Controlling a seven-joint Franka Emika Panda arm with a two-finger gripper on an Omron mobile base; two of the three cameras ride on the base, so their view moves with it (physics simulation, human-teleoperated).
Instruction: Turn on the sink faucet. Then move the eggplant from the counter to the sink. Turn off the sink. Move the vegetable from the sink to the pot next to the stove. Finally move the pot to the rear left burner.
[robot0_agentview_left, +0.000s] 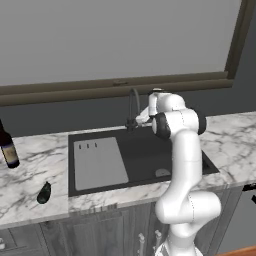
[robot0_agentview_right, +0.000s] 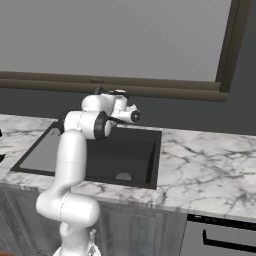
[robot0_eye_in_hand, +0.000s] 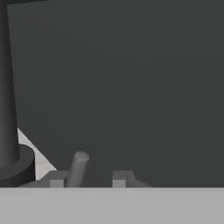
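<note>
The white arm reaches forward over the sink (robot0_agentview_left: 75, 165), its hand up at the back rim where the faucet (robot0_agentview_left: 133, 107) stands. In the hand view the gripper (robot0_eye_in_hand: 87, 180) shows two small dark fingertips (robot0_eye_in_hand: 56, 179) with a clear gap between them, so the jaws stand a little apart. A short grey rod, the faucet handle (robot0_eye_in_hand: 78, 168), pokes up just inside the left fingertip, close against it; I cannot tell whether it is touching. The right fingertip stands free of it, so nothing is clamped. To the left in that same view rises the dark faucet column on its round base, with a sliver of pale marble counter (robot0_eye_in_hand: 39, 159) beside it.

From the left base camera the faucet is a thin dark curved spout at the back of the dark basin, just left of the arm's wrist. The basin has a lighter grey draining panel on its left half and a round drain (robot0_agentview_left: 162, 173) low on the right.

The eggplant (robot0_agentview_left: 44, 193) lies on the marble counter at the front left corner of the sink, outside the basin. Further left on the counter, near the picture's edge, stands a dark bottle (robot0_agentview_left: 8, 148) with a pale label, upright. Behind the counter runs a dark wall under a wide window frame.
</note>
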